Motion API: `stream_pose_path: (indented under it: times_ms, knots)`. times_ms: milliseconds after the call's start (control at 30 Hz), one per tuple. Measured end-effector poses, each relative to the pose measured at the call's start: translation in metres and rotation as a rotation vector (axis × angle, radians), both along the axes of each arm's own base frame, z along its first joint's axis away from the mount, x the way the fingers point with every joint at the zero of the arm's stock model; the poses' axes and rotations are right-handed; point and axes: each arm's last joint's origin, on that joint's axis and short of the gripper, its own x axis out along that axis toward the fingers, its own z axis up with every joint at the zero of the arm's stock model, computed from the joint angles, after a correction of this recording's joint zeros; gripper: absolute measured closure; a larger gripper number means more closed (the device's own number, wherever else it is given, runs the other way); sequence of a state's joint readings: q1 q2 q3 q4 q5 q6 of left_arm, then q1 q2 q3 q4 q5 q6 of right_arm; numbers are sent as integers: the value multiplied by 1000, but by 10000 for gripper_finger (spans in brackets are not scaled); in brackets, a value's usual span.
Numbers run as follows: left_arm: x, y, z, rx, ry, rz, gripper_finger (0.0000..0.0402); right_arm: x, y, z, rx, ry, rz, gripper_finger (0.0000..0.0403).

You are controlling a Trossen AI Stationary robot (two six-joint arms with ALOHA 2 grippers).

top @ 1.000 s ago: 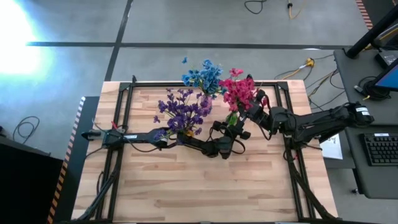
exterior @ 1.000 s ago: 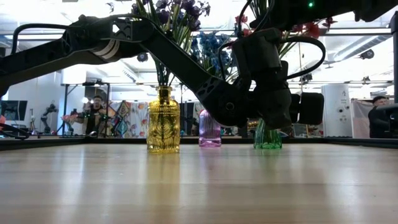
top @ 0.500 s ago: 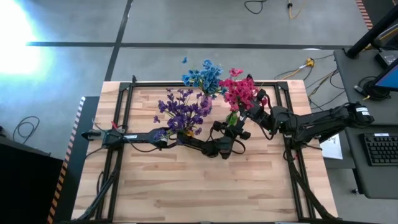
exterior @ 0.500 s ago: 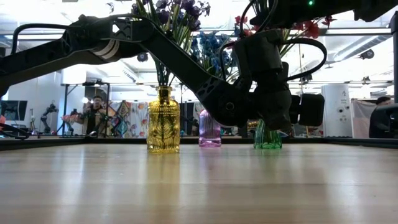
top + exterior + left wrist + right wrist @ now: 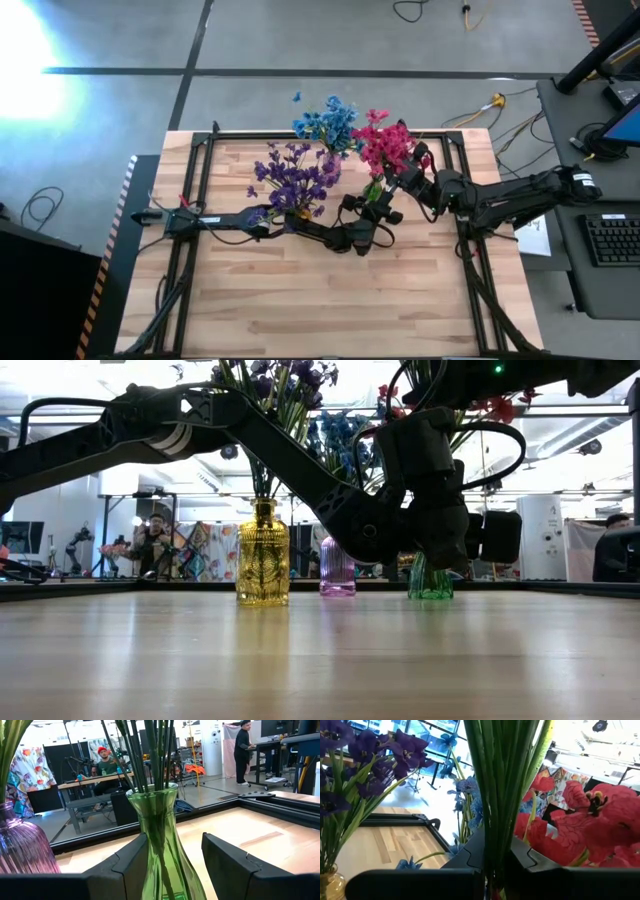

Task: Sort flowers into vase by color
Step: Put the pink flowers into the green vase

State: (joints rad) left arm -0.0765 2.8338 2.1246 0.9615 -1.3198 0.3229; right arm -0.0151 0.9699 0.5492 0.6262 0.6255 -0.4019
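Wooden table carrying three bouquets along its far half. Left arm reaches across to the green vase, its gripper part open around the vase body, one finger at each side. Right arm enters from the right; its gripper is clamped on the bundled green stems of the red-pink flowers, above that vase. Purple flowers stand in the yellow vase; blue flowers stand in the pink vase, between the other two.
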Motion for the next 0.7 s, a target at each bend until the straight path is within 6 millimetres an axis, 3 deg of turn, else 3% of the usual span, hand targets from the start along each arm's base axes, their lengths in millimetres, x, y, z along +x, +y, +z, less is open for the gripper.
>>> stream_pose_path:
  times_ms: [700]
  knots:
    - [0, 0, 0, -1, -3, 0, 230, -2, -1, -7, 15, -16, 1, 374]
